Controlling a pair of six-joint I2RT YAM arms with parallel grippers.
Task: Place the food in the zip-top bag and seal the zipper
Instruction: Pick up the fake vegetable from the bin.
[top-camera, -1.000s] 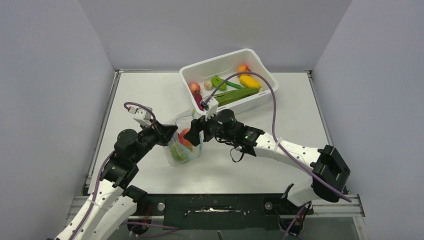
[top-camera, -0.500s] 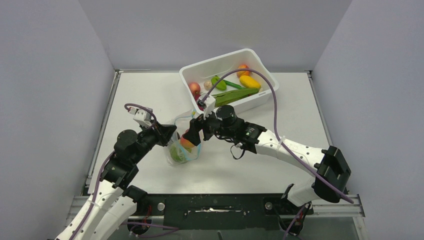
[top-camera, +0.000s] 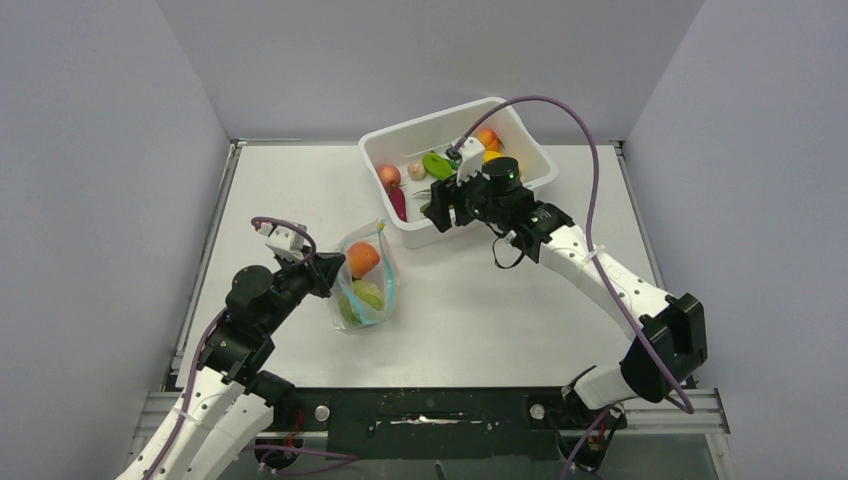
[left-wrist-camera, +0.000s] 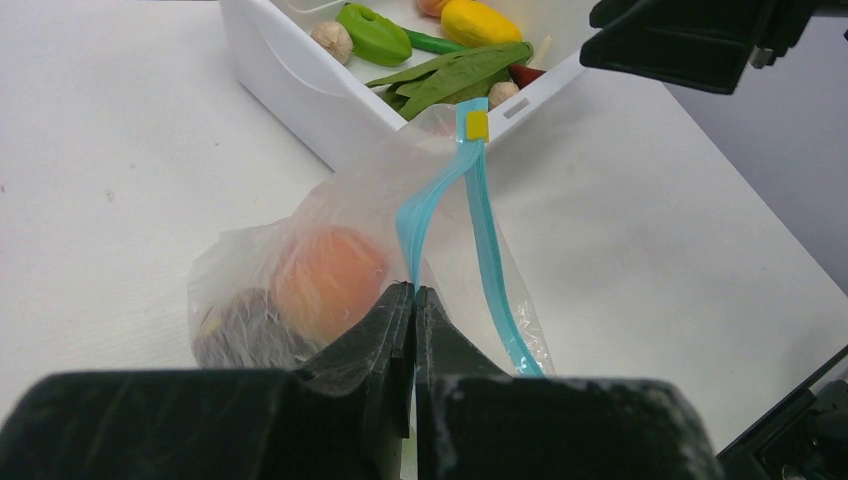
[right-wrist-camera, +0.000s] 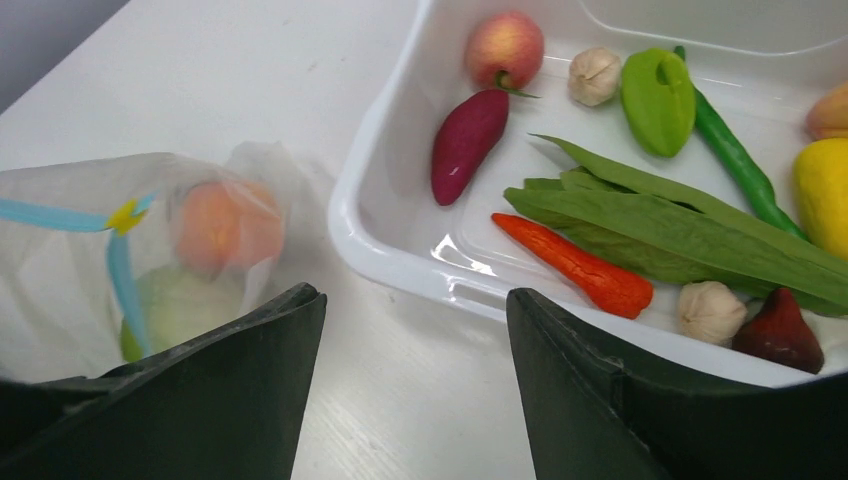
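The zip-top bag (top-camera: 362, 292) stands on the table, its mouth held up by my left gripper (left-wrist-camera: 414, 292), which is shut on the bag's rim at the blue zipper (left-wrist-camera: 480, 230). Inside the bag lie an orange peach (top-camera: 362, 259), a green ball (top-camera: 366, 296) and a dark fruit (left-wrist-camera: 240, 335). My right gripper (right-wrist-camera: 415, 295) is open and empty, hovering over the front part of the white tub (right-wrist-camera: 390, 250). More food lies in that tub: a purple root (right-wrist-camera: 468, 140), a red carrot (right-wrist-camera: 575, 262) and a peach (right-wrist-camera: 503, 48).
The tub (top-camera: 530, 180) sits at the back of the table, to the right of centre. It also holds long green leaves (right-wrist-camera: 680, 225), a green pepper (right-wrist-camera: 657, 98), a yellow piece (right-wrist-camera: 825, 185) and pale bulbs (right-wrist-camera: 595, 75). Grey walls enclose the table on three sides.
The right gripper let the peach go into the bag, then pulled back and to the right toward the tub, its jaws narrowing a little. The left gripper kept its hold on the bag.
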